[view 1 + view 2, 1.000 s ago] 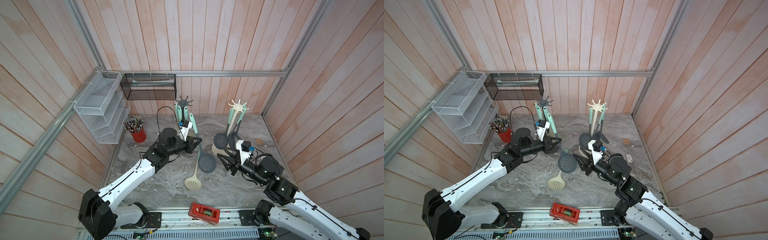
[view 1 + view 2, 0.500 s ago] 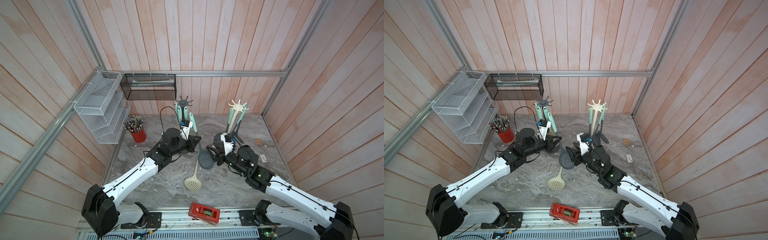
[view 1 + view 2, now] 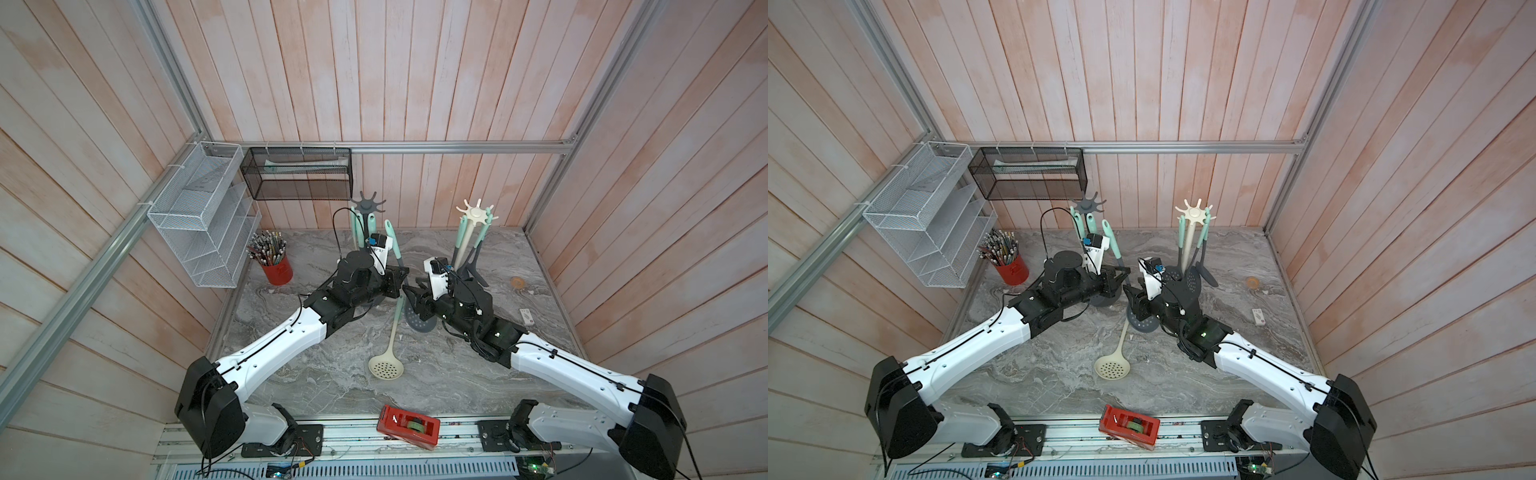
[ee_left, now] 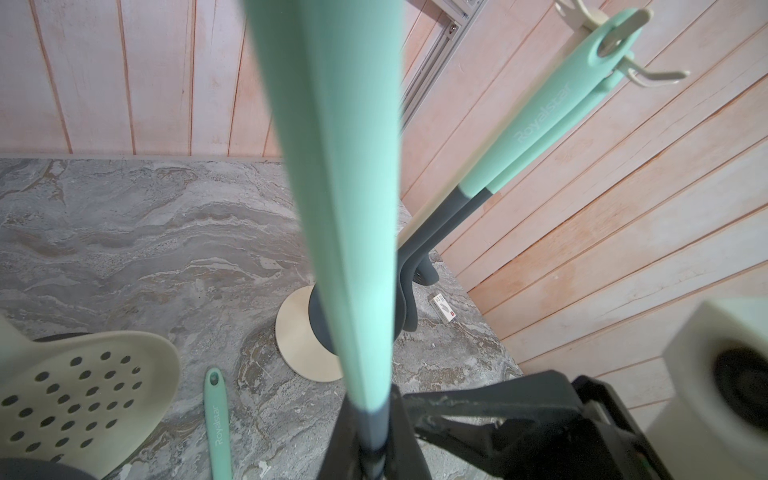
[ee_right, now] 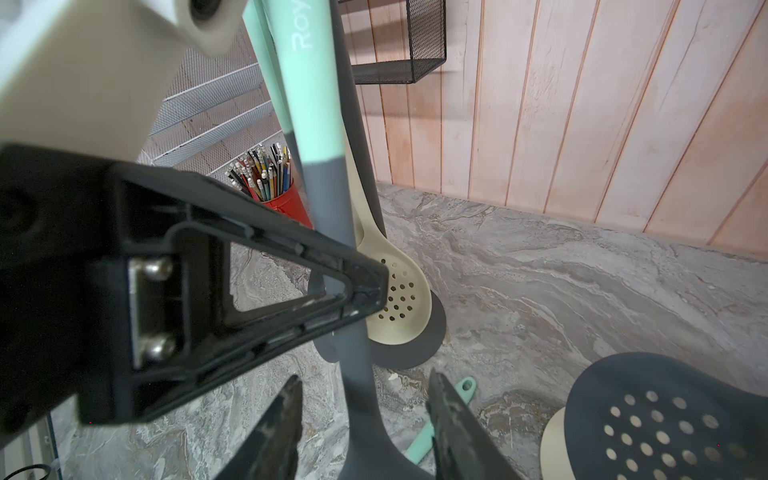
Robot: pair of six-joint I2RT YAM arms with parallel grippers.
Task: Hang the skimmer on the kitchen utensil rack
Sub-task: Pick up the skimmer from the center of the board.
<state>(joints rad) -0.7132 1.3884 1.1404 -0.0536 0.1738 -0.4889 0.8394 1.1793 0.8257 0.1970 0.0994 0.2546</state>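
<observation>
L gripper (image 3: 400, 277) is pinched tight on the grey neck of the mint-handled dark grey perforated skimmer (image 4: 345, 208). Skimmer is near upright, handle up, head (image 3: 419, 323) low over the grey marble-look table (image 3: 332, 382), btwn the dark grey hook rack (image 3: 368, 204) & the cream hook rack (image 3: 473, 212), hung on neither. R gripper (image 5: 365, 428) is spread, jaws either side of the same neck just under L's grip, w/ gaps showing, no contact. A cream perforated skimmer (image 3: 386, 368) lies flat on the table nearer the front.

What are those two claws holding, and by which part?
The left gripper is shut on the skimmer, at the grey neck just below its mint handle. The right gripper straddles the neck open, holding nothing.
</observation>
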